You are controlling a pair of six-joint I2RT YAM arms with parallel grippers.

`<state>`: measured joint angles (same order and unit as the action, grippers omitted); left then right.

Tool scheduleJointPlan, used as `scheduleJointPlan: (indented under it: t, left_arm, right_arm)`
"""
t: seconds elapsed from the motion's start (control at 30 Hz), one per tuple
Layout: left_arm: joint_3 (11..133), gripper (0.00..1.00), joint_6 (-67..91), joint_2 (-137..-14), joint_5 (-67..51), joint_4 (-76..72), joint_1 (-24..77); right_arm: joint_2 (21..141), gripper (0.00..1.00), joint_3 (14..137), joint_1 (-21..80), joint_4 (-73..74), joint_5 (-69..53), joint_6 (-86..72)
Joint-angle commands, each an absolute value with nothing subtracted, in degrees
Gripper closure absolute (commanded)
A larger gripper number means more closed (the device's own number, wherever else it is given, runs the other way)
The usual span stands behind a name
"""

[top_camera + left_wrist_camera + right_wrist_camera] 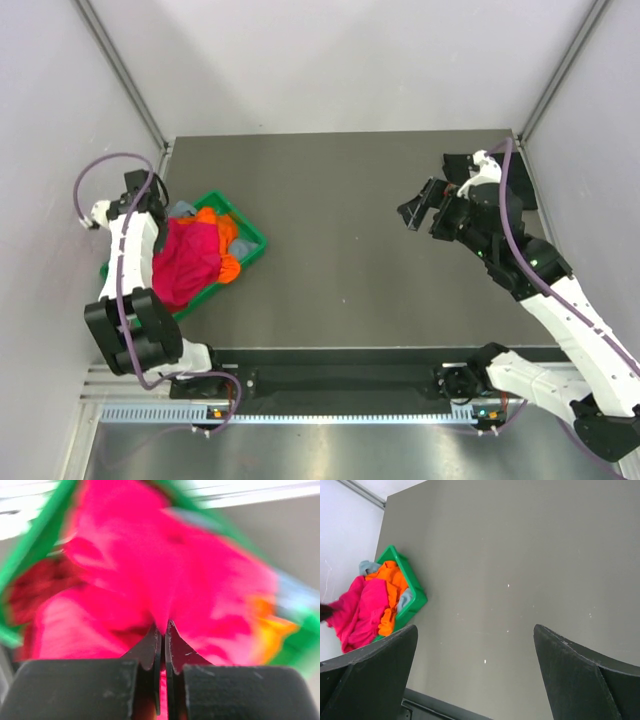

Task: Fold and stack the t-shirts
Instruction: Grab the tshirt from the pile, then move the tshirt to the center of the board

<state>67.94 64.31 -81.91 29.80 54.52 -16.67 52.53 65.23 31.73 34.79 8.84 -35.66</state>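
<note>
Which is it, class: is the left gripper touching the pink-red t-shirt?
Touching. The left wrist view shows the left gripper shut, pinching a fold of the pink-red t-shirt.

The t-shirts (pixel 185 262) are soft cloth, the tray (pixel 257 243) glossy plastic.

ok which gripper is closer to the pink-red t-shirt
Left. The left gripper is shut on the pink-red t-shirt; the right gripper hangs open well across the table.

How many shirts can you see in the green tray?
4. A pink-red shirt lies on top, an orange shirt beside it, a grey-blue shirt peeks out at the far end, and a dark red shirt shows at the pink one's edge. More may be hidden underneath.
</note>
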Motion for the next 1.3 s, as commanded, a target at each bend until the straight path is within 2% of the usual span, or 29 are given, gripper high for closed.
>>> scheduleJointPlan:
  t: [0.0, 0.1, 0.17, 0.23, 0.33, 0.53, 0.63, 0.77, 0.8, 0.83, 0.9, 0.93, 0.97, 1.07, 1.2, 1.27]
  left_arm:
    - [76.19, 1.00, 55.93, -77.18, 22.54, 43.46, -15.65]
    - [77.35, 1.00, 52.74, -71.21, 12.25, 33.00, -14.94]
    - [74.02, 1.00, 53.08, -65.24, -2.83, 13.98, -11.80]
    - [76.44, 1.00, 51.86, -65.48, -7.42, 9.54, -9.78]
    - [85.39, 1.00, 48.43, -69.24, -10.17, 7.58, 5.83]
    - [89.21, 1.00, 47.65, -74.87, -17.31, -0.88, 25.45]
    - [85.10, 1.00, 43.25, -75.24, -17.40, -0.44, 29.26]
    - [74.46, 1.00, 40.88, -74.09, -18.02, 2.97, 29.36]
    - [70.53, 0.98, 38.78, -74.00, -16.36, 6.90, 29.36]
    - [69.01, 0.88, 37.45, -73.92, -14.00, 10.51, 29.53]
    - [64.19, 0.79, 34.56, -73.39, -6.46, 17.80, 29.62]
    - [62.59, 0.74, 33.58, -72.87, -4.85, 19.15, 29.62]
    - [61.19, 0.64, 32.88, -72.25, -3.44, 20.12, 29.62]
    - [57.22, 0.51, 30.16, -69.09, -0.53, 21.18, 29.62]
    - [56.25, 0.49, 28.13, -68.29, -1.92, 20.74, 29.62]
    - [56.08, 0.49, 28.30, -69.43, -8.07, 19.69, 29.62]
  right_arm:
    - [52.91, 0.00, 66.97, 31.90, 32.78, 7.74, -36.12]
    - [53.26, 0.00, 67.59, 31.99, 33.84, 8.09, -35.77]
    - [53.52, 0.00, 68.11, 31.90, 33.84, 8.17, -35.77]
    - [53.53, 0.00, 68.29, 31.99, 33.75, 8.17, -36.03]
    - [53.88, 0.00, 68.91, 31.90, 33.66, 8.61, -36.39]
    - [54.23, 0.00, 68.56, 31.99, 33.66, 8.70, -37.35]
    - [53.97, 0.00, 67.59, 31.99, 33.66, 9.05, -37.62]
    - [53.70, 0.00, 65.39, 31.90, 35.15, 10.89, -38.05]
    - [53.70, 0.00, 65.04, 31.90, 35.94, 11.59, -38.14]
    - [53.70, 0.00, 64.69, 31.90, 36.21, 11.95, -38.23]
    - [53.88, 0.00, 63.29, 31.90, 36.56, 12.30, -38.76]
    - [53.96, 0.00, 62.15, 31.90, 36.74, 12.30, -39.02]
    - [54.14, 0.00, 61.53, 31.90, 36.74, 12.30, -39.72]
    - [55.37, 0.00, 58.72, 31.90, 37.18, 14.49, -42.79]
    - [59.14, 0.01, 55.73, 31.38, 41.20, 20.72, -51.39]
    - [60.20, 0.00, 53.53, 29.89, 42.45, 22.06, -56.24]
